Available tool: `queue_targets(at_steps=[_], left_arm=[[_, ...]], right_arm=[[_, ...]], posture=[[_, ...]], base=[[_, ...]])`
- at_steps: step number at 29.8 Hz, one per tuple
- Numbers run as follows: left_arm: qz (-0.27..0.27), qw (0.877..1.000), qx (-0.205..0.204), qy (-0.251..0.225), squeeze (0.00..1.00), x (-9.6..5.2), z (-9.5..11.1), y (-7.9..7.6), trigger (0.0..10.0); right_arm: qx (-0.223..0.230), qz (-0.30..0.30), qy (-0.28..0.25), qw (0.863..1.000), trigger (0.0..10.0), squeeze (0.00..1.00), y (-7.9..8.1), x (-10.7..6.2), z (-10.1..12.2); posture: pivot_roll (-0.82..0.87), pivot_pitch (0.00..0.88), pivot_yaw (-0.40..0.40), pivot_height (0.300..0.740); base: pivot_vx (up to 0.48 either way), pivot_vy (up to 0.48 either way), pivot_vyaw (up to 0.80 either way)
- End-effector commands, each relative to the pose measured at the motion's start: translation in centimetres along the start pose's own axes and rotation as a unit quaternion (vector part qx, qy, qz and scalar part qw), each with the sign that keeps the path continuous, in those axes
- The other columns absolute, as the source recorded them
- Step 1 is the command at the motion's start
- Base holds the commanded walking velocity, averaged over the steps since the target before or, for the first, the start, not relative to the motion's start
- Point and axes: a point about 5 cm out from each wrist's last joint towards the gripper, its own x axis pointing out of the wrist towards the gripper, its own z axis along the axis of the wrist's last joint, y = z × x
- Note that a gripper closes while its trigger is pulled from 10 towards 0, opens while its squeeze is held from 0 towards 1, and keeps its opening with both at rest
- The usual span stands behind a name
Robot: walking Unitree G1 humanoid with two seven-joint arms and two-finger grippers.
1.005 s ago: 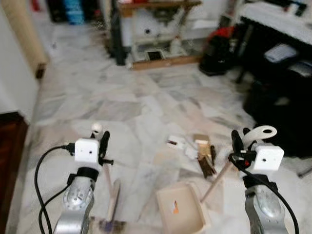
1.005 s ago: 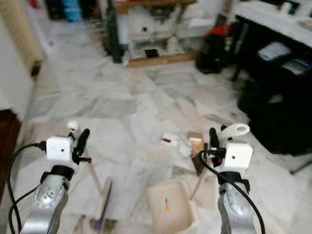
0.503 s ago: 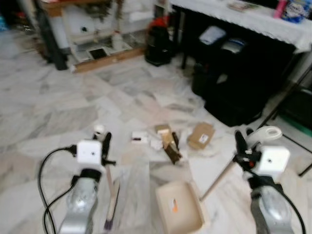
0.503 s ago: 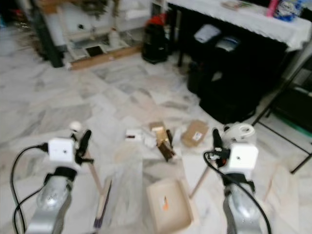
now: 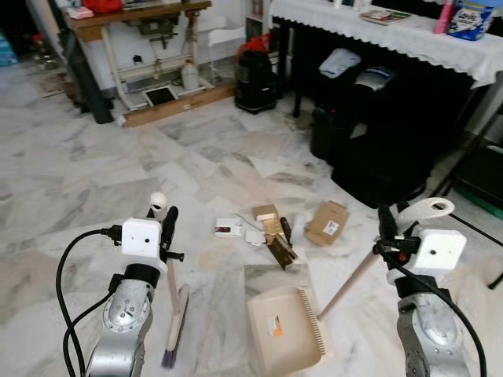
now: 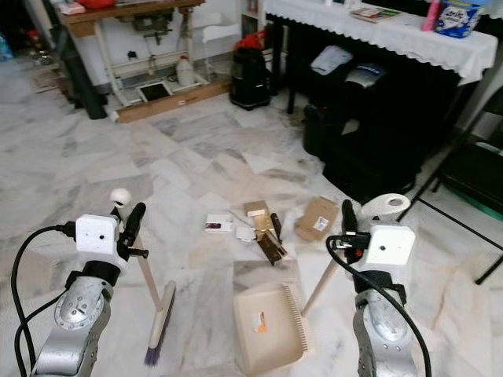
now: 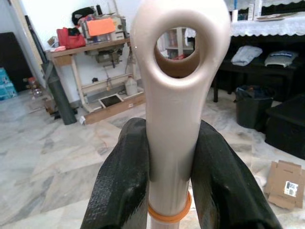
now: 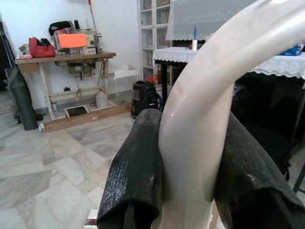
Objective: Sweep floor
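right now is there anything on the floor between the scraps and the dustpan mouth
Nothing visible: bare marble lies between the litter and the dustpan, which the right gripper holds by its handle. The broom in the left gripper stands off to the left.

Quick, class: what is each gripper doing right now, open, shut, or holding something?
Left gripper: shut on the broom handle.
Right gripper: shut on the dustpan handle.

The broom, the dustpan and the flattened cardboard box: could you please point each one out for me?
broom [image 5: 175,314], left eye view, on the head's wooden back.
dustpan [image 5: 281,334], left eye view, on the pan's flat bed.
cardboard box [image 6: 317,216], right eye view, on its upper face.
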Motion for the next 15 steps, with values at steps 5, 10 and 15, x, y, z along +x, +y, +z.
queue_targets(at_steps=[5,10,15], left_arm=[[0.000,1.000,0.007,-0.014,0.00,0.23,0.69,0.43,10.0],[-0.006,1.000,0.013,-0.014,0.00,0.20,0.72,0.37,10.0],[-0.004,1.000,0.013,-0.014,0.00,-0.01,0.66,0.16,10.0]], right_arm=[[-0.005,-0.011,-0.020,1.000,10.0,0.00,-0.60,0.55,0.95],[0.000,-0.005,-0.012,1.000,10.0,0.00,-0.17,0.30,0.45],[0.003,0.003,-0.010,1.000,10.0,0.00,0.24,0.43,0.43]], posture=[[-0.03,0.000,0.024,0.740],[-0.02,0.000,0.019,0.740],[-0.02,0.000,0.011,0.740]], base=[[0.000,0.000,0.00],[0.208,0.000,0.00],[0.097,0.000,0.00]])
